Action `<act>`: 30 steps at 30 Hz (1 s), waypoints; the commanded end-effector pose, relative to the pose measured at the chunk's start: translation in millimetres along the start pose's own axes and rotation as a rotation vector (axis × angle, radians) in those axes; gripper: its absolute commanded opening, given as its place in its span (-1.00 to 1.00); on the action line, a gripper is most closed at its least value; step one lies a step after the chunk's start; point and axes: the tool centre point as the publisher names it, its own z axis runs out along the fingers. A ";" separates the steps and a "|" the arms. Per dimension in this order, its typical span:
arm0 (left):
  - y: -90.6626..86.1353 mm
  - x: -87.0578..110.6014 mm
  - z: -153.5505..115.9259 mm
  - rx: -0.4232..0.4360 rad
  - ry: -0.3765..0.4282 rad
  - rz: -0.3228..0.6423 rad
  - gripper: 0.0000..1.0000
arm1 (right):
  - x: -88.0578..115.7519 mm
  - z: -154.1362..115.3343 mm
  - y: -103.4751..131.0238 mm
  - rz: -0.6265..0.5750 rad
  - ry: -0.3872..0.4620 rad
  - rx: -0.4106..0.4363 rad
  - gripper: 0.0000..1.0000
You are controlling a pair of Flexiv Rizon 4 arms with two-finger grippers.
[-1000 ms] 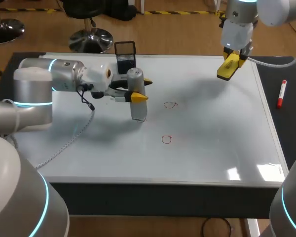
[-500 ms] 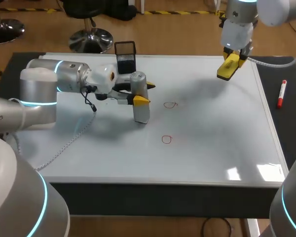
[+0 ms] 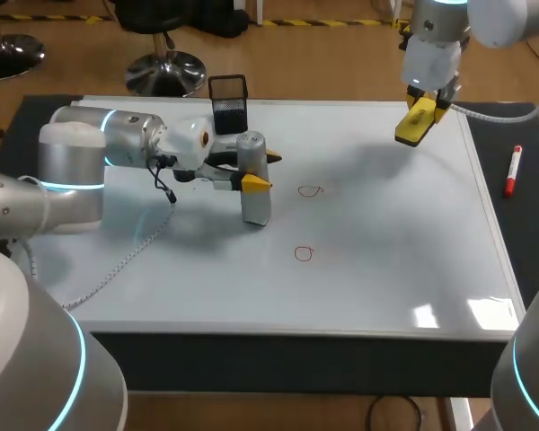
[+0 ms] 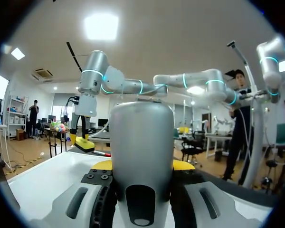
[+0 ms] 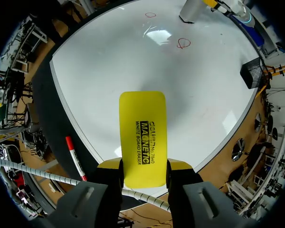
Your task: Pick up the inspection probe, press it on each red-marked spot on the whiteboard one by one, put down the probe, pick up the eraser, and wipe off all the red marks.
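On the whiteboard point(image 3: 404, 269), apparently at the pressing step: grasping the upright probe point(image 3: 256, 208) in the left gripper point(image 3: 261, 171) at 9 o'clock of the far red mark point(image 3: 311, 190), clamping the eraser point(image 5: 142, 128) in the right gripper point(image 5: 143, 167) at the board's 1 o'clock, next probably to press that mark.

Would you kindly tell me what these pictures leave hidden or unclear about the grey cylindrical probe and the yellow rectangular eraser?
Left wrist view: the grey cylindrical probe blocks the red circle marks; the left gripper hides its lower end.
Head view: too small to tell whether the probe touches the whiteboard.
Right wrist view: the wiping face of the yellow rectangular eraser faces away.
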 end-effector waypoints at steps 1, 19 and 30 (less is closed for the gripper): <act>2.9 -0.4 0.2 0.002 0.004 -0.004 -1.00 | -0.6 -1.3 -0.9 -0.002 0.005 0.000 -1.00; 3.5 2.0 1.0 -0.007 -0.002 -0.004 -1.00 | -0.6 -1.3 -0.9 -0.002 0.005 0.000 -1.00; -51.0 -0.3 -14.2 0.012 -0.039 0.067 -1.00 | -0.6 -1.3 -0.9 -0.002 0.005 0.000 -1.00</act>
